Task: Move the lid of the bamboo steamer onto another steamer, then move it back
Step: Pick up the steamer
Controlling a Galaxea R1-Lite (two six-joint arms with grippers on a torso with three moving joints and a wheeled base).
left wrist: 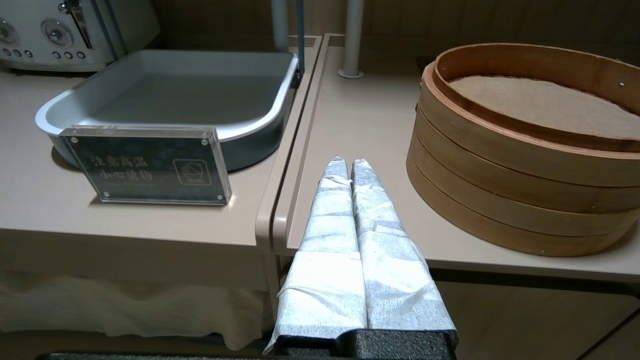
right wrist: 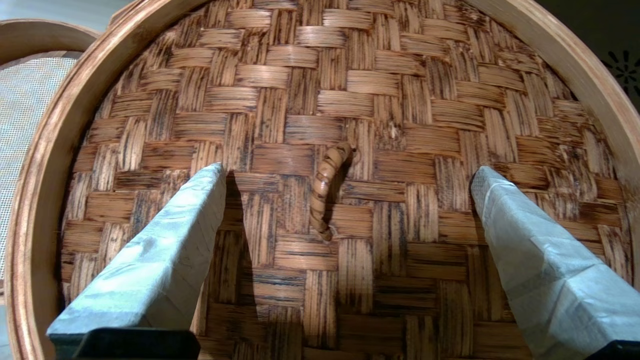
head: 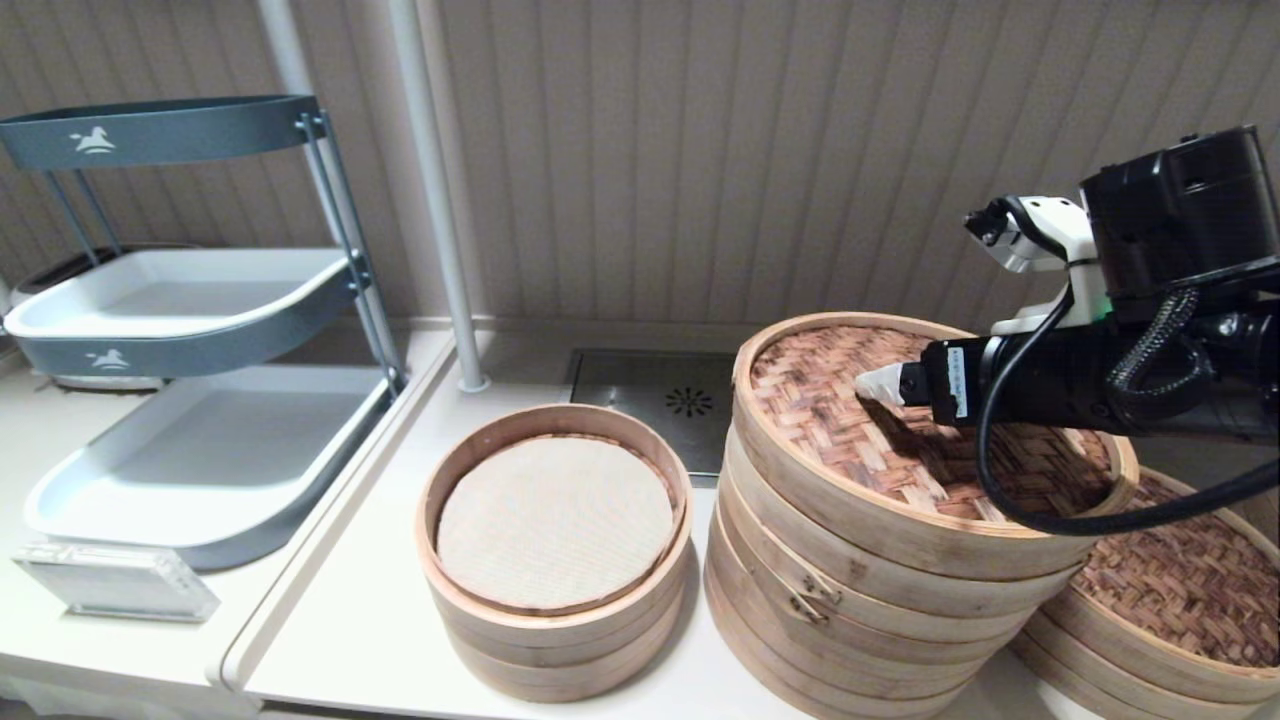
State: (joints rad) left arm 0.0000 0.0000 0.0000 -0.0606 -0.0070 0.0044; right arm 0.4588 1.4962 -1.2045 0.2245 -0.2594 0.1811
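Observation:
The bamboo steamer lid [head: 830, 420] [right wrist: 310, 100], brown woven with a pale rim, lies on top of the tallest steamer stack [head: 850, 590], which carries a dark joint mark on its side. My right gripper [head: 880, 385] [right wrist: 347, 172] hovers just over the lid, open, with its wrapped fingers either side of the small centre knot [right wrist: 325, 190] and nothing held. My left gripper [left wrist: 348, 162] is shut and empty, parked low at the counter's front edge near the smaller steamer; it does not show in the head view.
A smaller steamer with a white cloth liner [head: 555, 620] [left wrist: 510, 190] stands left of the tall stack. A lower stack with darker weave [head: 1180, 590] sits at the right. A grey tray rack [head: 200, 330], an acrylic sign [head: 115, 580] and a pole [head: 440, 200] occupy the left.

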